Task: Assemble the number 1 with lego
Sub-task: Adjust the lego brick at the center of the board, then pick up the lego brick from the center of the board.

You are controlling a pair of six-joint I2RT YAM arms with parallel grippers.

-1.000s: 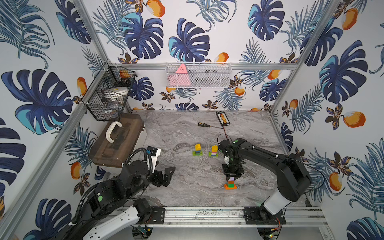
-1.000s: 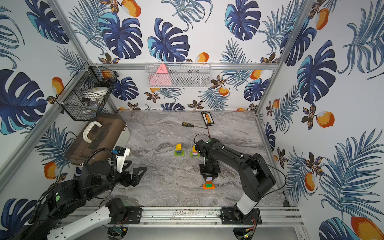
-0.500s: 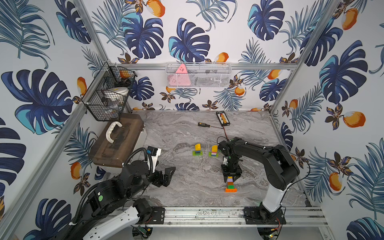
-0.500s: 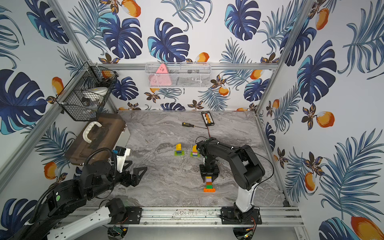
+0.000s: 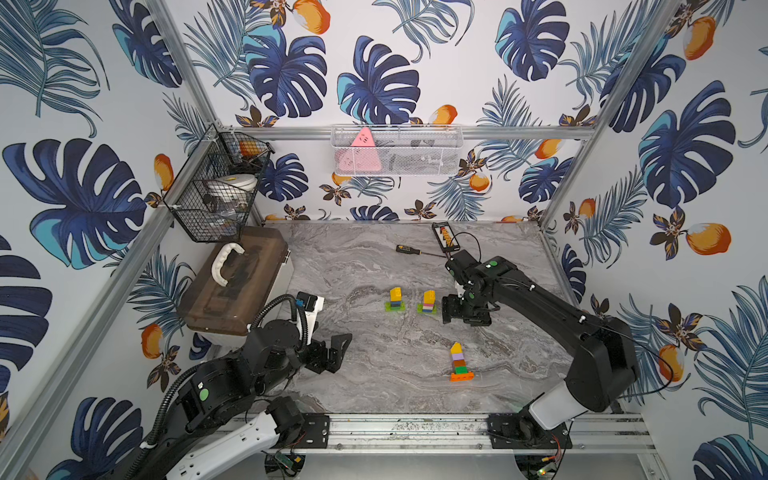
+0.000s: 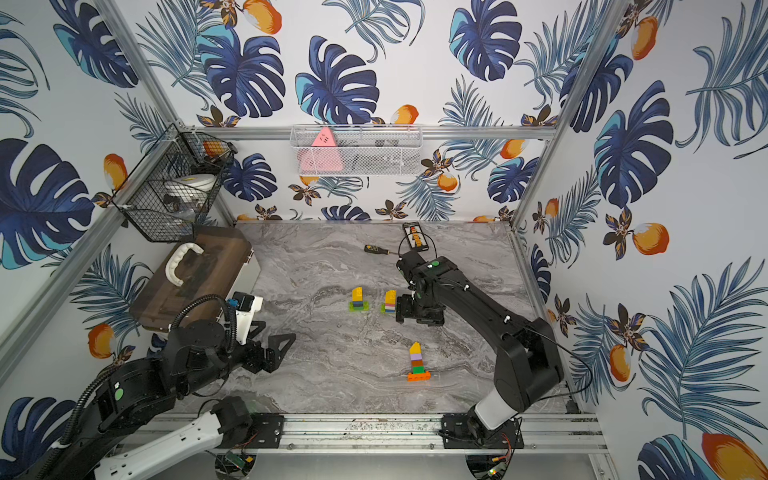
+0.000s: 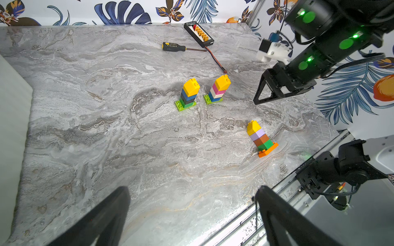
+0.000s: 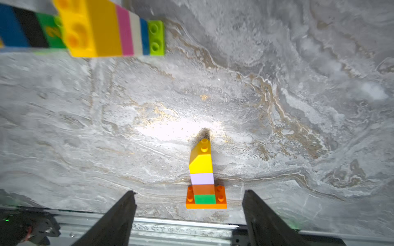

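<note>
Plastic lego tower on orange base [image 5: 459, 360] looks light, tippy; hold its middle; left fingers [image 7: 102, 219], right fingers [image 8: 116, 221] open, empty

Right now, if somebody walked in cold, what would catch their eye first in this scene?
Against the loud leaf wallpaper, two upright lego towers stand and a third lies on its side on the grey marble table. The blue-and-black tower and the pink-and-white tower are side by side at mid-table, and the orange-based tower is nearer the front rail. The right gripper hangs open close beside the pink-and-white tower, and the left gripper is open and empty.
</note>
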